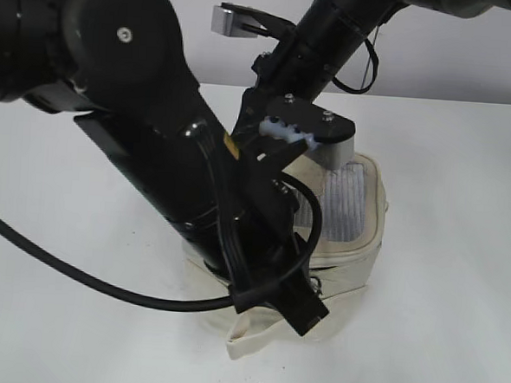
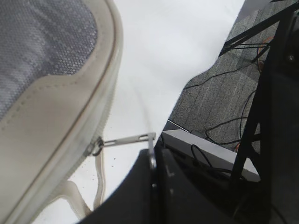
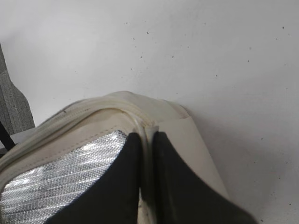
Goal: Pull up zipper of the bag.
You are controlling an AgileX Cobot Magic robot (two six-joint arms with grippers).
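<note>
left gripper [image 2: 153, 161]: clamped on the pull's ring end, at the bag's side rim
right gripper [image 3: 145, 186]: pinching a fabric fold at the bag's top edge
pull [image 2: 126, 140]: taut, straight out from the zipper [image 2: 96, 145]
bag [image 1: 353, 219]: on table [image 1: 460, 256], under both arms
risk: thin tip grip, pull may slip out; off-track tug jams the slider; bag lifts if right pinch slips

Bag [image 1: 348, 241] front hidden behind left arm [image 1: 178, 178], zipper [image 2: 100, 140] track blurred (left wrist view), mesh cropped
</note>
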